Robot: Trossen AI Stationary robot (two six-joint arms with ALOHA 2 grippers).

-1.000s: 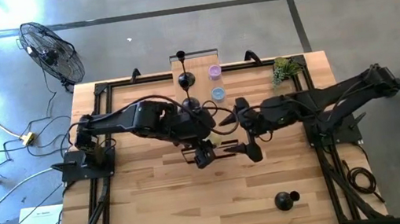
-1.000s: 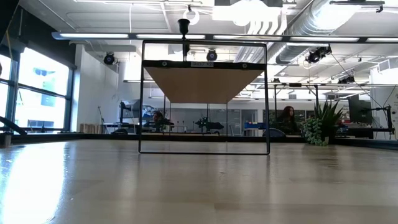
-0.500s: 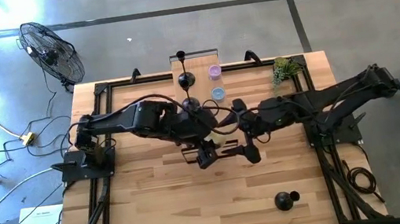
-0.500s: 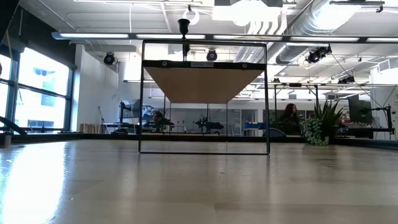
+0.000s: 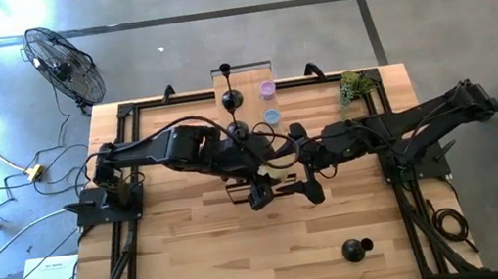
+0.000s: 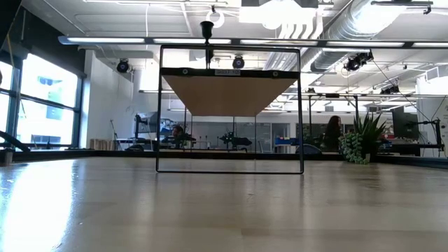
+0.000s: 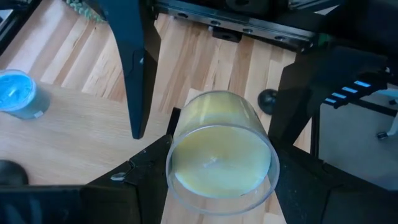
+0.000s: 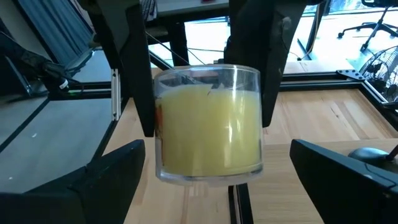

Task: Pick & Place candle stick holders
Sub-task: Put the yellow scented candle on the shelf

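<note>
A glass candle jar (image 8: pixel 208 121) full of pale yellow wax hangs over the middle of the table, with my left gripper (image 5: pixel 262 195) shut on it. My right gripper (image 5: pixel 308 188) faces it from the table's right, open. Its fingers (image 7: pixel 134 74) stand on either side of the jar, with a gap showing. Black candle stick holders stand at the far edge: both on top of the shelf. Another holder (image 5: pixel 354 248) lies on its side near the front right. My left gripper pinches the jar's glass side wall (image 8: pixel 163 106) between its two fingers (image 8: pixel 135 81), one on each side. The fingers slant down from the table's left. The jar sits roughly upright, mouth up, lifted clear of the table.
A wire-frame shelf (image 6: pixel 229 105) stands at the far edge. A purple cup (image 5: pixel 267 88) and a blue candle (image 5: pixel 271 115) sit on top of it. A small plant (image 5: pixel 352 87) is at the far right corner. Black rails border the table.
My left gripper has tipped a little with the jar, staying in place over the middle of the table. The jar stays held and clear of the table.
</note>
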